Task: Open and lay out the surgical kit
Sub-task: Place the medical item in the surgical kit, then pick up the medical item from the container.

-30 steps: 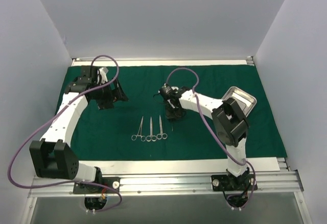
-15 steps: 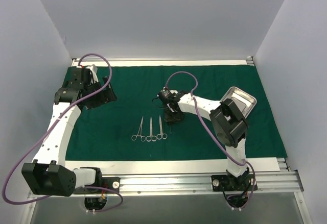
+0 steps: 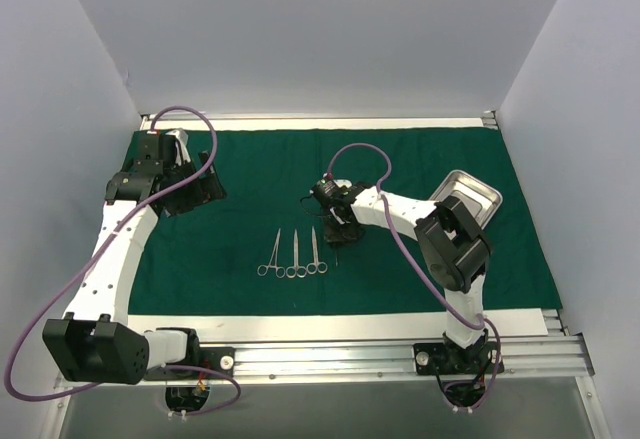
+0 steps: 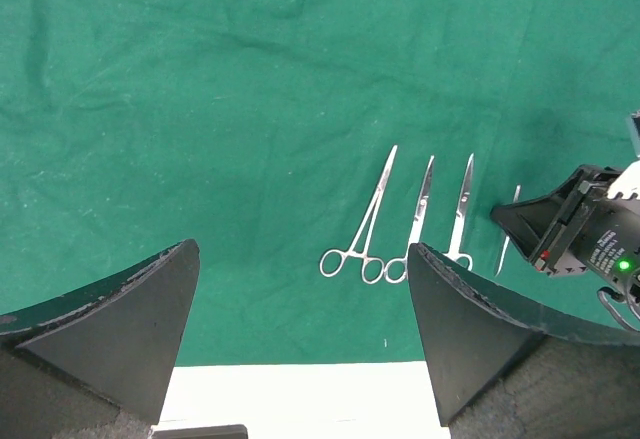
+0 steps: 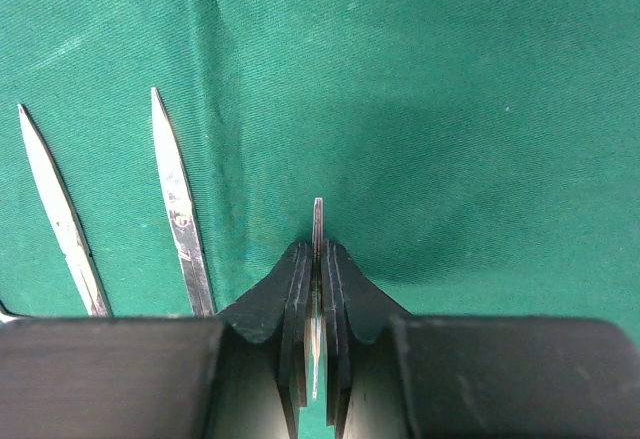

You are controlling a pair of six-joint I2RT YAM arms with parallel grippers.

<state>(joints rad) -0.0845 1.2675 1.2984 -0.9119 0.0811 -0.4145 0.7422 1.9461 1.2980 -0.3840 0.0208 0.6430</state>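
The right end effector (image 5: 315, 251) is clenched on a thin, flat steel instrument (image 5: 318, 217), whose tip pokes out past the fingers. It hangs low over the cloth (image 3: 250, 154), just right of three ring-handled instruments (image 3: 295, 255) lying in a row mid-worktop, toward the near edge. The held piece looks light, stiff and slick. An edge-on pinch like this could let it swivel, so I judge it best laid flat, parallel to the row. The cloth is soft and spread flat, and would wrinkle if dragged. The left end effector (image 4: 302, 251) is released, with its jaws wide and holding nothing, near the far-left corner. The tray (image 3: 490, 196) sits by the right edge, partly hidden by the right arm. The part that shows looks bare.
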